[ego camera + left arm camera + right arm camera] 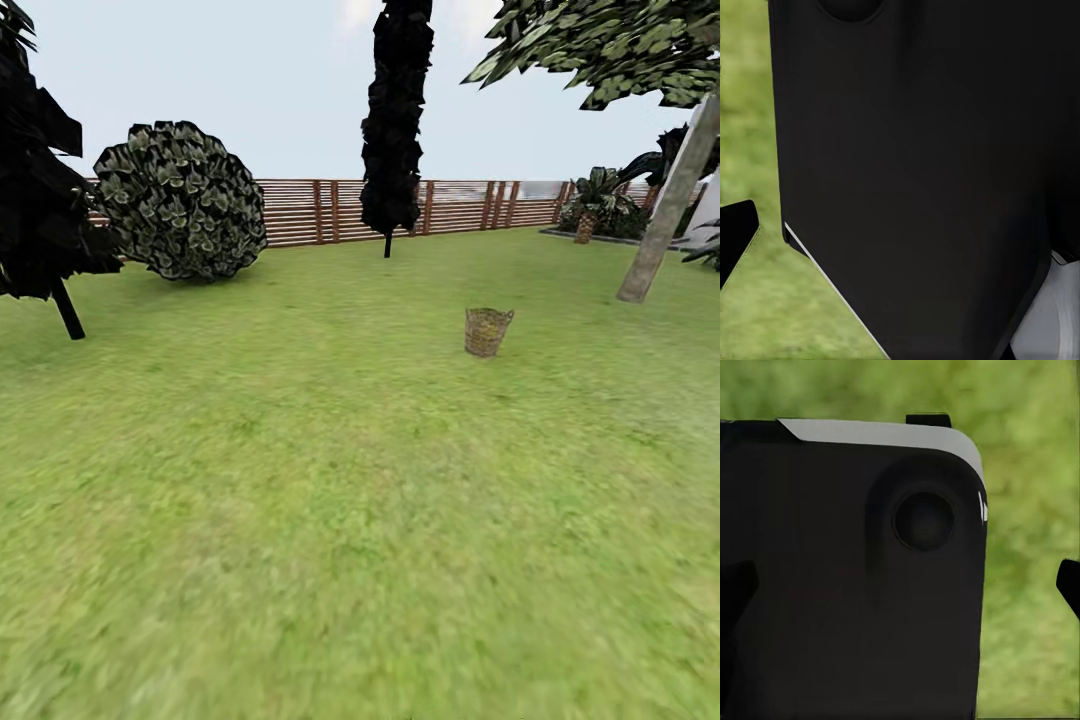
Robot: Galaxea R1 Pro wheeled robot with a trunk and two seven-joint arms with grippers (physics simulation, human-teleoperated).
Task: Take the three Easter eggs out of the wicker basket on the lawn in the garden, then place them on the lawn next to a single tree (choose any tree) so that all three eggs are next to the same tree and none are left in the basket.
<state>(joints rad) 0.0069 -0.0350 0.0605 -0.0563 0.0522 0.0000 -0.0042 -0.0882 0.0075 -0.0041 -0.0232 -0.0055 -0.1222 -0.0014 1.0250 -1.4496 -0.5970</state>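
Approach stage: wicker basket (488, 331) upright on the lawn (300, 480), well ahead, grey-trunked tree (668, 205) beyond-right; eggs indiscernible; both grippers' state cannot be told; next requirement, drive within arm's reach.

Head cam: wide; wrists: close over lawn (300, 520).

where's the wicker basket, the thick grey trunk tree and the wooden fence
wicker basket (488, 332), head view, on its woven side wall
tree (668, 205), head view, on the leaning grey-beige trunk
wooden fence (300, 212), head view, on the horizontal slats behind the lawn
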